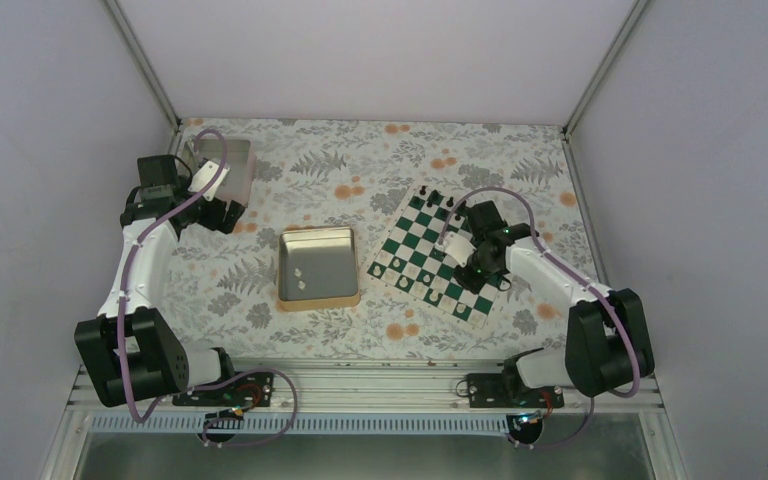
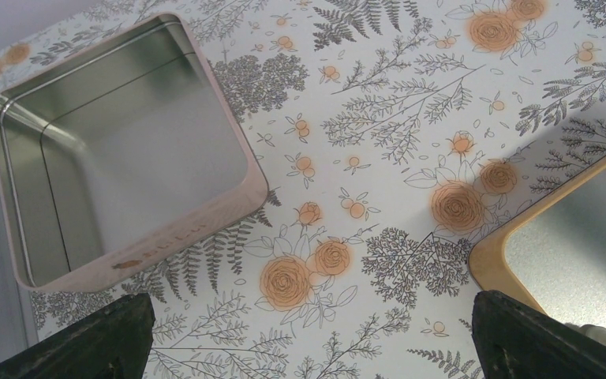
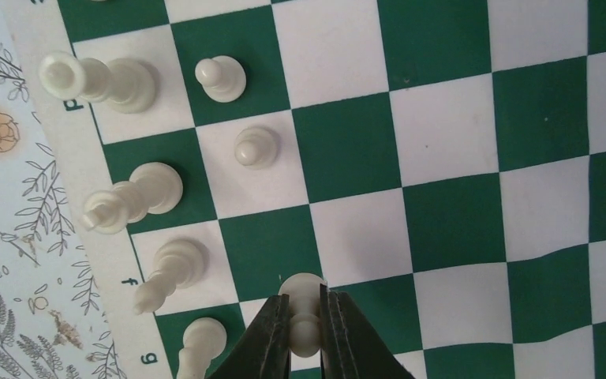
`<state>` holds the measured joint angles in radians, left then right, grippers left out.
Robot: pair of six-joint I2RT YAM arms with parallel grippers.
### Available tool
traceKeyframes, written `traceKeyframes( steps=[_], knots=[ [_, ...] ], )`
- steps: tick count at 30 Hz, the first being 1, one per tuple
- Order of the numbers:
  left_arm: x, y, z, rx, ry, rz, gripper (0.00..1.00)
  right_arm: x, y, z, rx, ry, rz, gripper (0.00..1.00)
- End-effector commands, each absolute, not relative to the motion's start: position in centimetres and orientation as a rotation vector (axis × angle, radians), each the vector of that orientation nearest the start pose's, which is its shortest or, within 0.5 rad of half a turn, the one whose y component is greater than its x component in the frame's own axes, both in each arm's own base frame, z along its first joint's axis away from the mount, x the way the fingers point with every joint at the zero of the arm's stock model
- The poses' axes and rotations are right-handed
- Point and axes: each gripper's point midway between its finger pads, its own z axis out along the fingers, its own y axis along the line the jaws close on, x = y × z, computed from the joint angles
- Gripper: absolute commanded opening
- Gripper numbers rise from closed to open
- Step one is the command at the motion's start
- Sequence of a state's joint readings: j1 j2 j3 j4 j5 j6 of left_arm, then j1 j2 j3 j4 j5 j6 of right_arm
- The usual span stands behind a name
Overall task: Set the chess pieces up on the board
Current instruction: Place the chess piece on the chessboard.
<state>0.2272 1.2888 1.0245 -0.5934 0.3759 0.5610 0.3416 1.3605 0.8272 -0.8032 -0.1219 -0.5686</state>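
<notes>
Top external view: a floral-patterned counter (image 1: pixel 360 150) is seen carrying everything, with the board (image 1: pixel 415 250) laid at an angle beneath the right pincer (image 1: pixel 480 268). A gold-rimmed tin (image 1: pixel 318 300) is set between the two pincers, and a pinkish tray (image 1: pixel 232 165) is placed just beyond the left pincer (image 1: pixel 222 212). Two white pieces (image 1: pixel 303 285) are seen lying in the gold-rimmed tin.

In the right wrist view the right pincer is clenched on a white pawn (image 3: pixel 303 286), gripped by its upper part. Whether its base rests on the board cannot be told. Ahead of the pincer and to its left, two more pawns (image 3: pixel 255 147) are stood upright, each on its own square. Further left, along the lettered border, four taller white pieces (image 3: pixel 134 197) are lined up on the edge row, the nearest just beside the pincer's left finger.

In the left wrist view the left pincer is held released, its fingers (image 2: pixel 110 335) spread wide above bare counter. The pinkish tray is seen ahead to the left, and the tin's rim close by the right finger.
</notes>
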Motion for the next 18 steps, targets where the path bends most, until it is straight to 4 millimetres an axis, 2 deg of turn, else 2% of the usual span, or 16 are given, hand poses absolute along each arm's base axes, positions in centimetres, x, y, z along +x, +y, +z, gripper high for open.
traceKeyframes(
  steps=[1,10,18],
  knots=[
    [35.9,1.6,19.0,0.566,2.265,-0.090,1.00,24.7,11.3,6.1,-1.301,2.510,0.172,0.11],
    [35.9,1.6,18.7,0.566,2.277,-0.097,1.00,23.4,11.3,4.5,-1.308,2.535,0.230,0.11],
    [35.9,1.4,18.2,0.573,2.291,-0.117,1.00,23.2,11.4,3.9,-1.322,2.559,0.252,0.12]
  ],
)
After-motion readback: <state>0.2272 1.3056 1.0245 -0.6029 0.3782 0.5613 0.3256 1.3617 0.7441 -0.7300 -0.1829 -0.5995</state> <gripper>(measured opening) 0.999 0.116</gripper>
